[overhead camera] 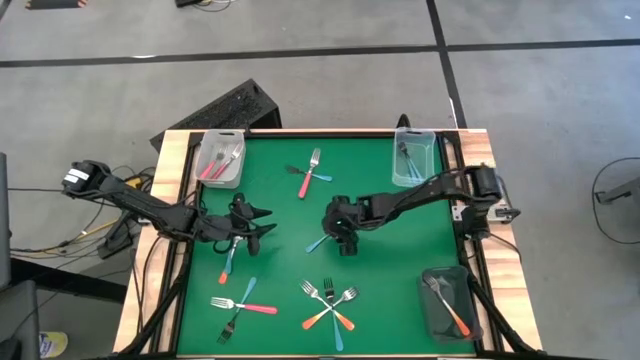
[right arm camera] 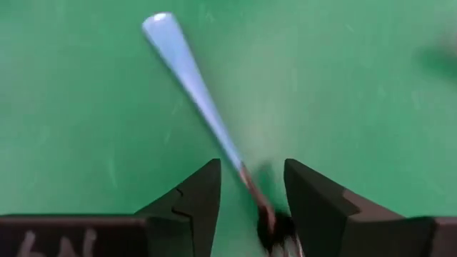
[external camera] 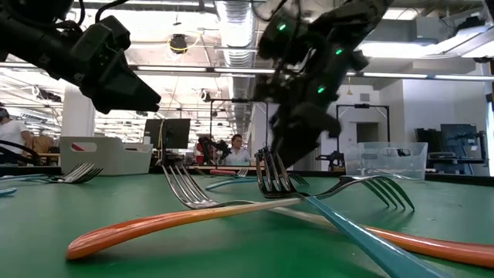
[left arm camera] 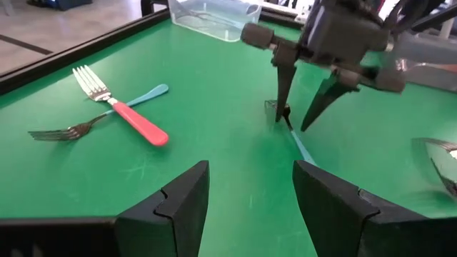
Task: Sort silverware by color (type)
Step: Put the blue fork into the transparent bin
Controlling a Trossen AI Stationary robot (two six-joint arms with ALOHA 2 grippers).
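Blue slim plastic-handled fork [right arm camera: 191, 78] lies between parted right jaws [right arm camera: 251, 189], metal tines nearest; left jaws [left arm camera: 250, 196] released.

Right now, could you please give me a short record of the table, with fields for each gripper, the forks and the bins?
right gripper: open, fingers straddling the neck of a blue-handled metal fork at mid-table
left gripper: open, hovering, holding nothing
loose forks: crossed pairs and a trio lying on the green mat
clear plastic bins: far-left bin holds pink-red forks; far-right bin holds blue ones
dark bin: orange-handled fork inside
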